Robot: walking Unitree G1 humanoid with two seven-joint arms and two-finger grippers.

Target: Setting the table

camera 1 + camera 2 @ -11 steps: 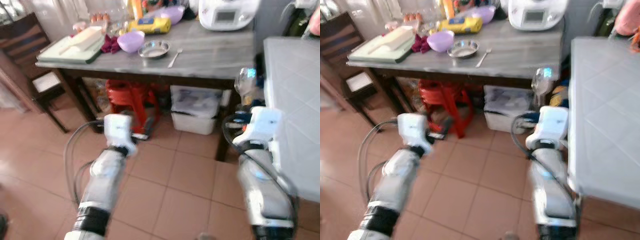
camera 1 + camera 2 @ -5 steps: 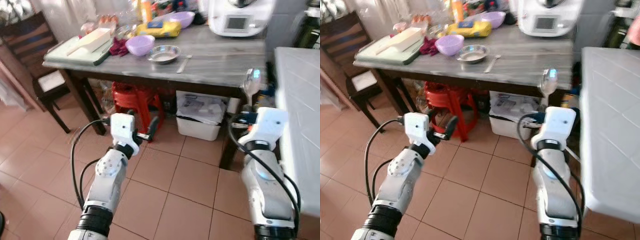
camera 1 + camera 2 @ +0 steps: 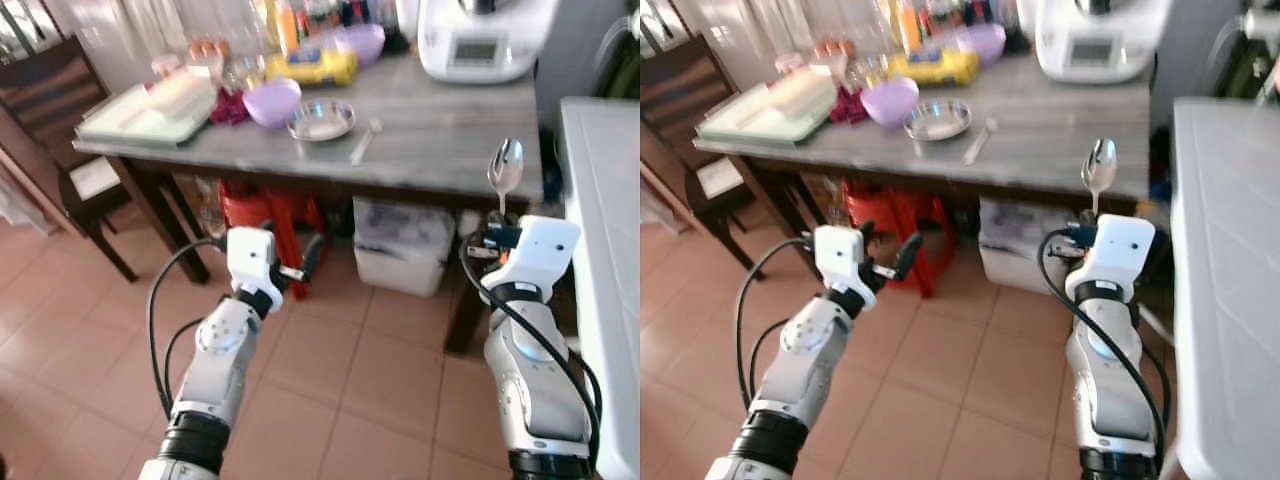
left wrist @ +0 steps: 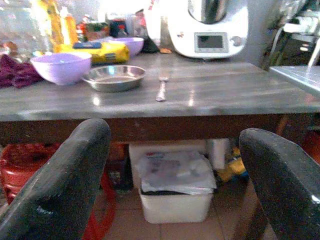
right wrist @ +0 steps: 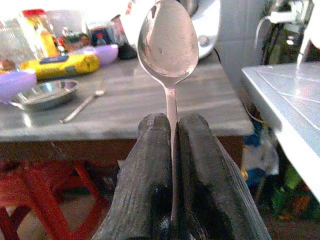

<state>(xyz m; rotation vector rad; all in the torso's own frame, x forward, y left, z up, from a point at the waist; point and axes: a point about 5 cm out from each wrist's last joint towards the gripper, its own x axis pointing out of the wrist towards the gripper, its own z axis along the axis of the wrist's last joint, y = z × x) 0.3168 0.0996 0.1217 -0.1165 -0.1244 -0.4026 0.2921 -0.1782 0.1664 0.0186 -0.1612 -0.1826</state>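
- Nearest, at lower centre-right of the head views: right gripper [image 5: 172, 150], fingers pressed together on the handle of a spoon [image 3: 505, 165], bowl end upright above the wrist, in front of the table's near edge.
- At lower centre-left: left gripper [image 3: 290, 262], fingers spread wide apart, holding nothing, raised over the tiled floor [image 3: 340, 400] and aimed toward the table.
- Along the right edge of the frame: pale tiled counter [image 3: 605, 200].
- Under the table, mid-frame: red stool [image 3: 262, 208] and white bin [image 3: 405, 245] side by side.
- Further back, across the upper half: grey table [image 3: 450, 140], with a steel dish [image 3: 321, 119], a fork just right of it, and a lilac bowl [image 3: 273, 101] just left.
- Upper left: pale tray [image 3: 140, 115] on the table's end, dark chair [image 3: 50, 110] beyond it.
- Farthest, top of frame: yellow packet [image 3: 305, 68], second lilac bowl [image 3: 360, 42], white appliance [image 3: 480, 40].
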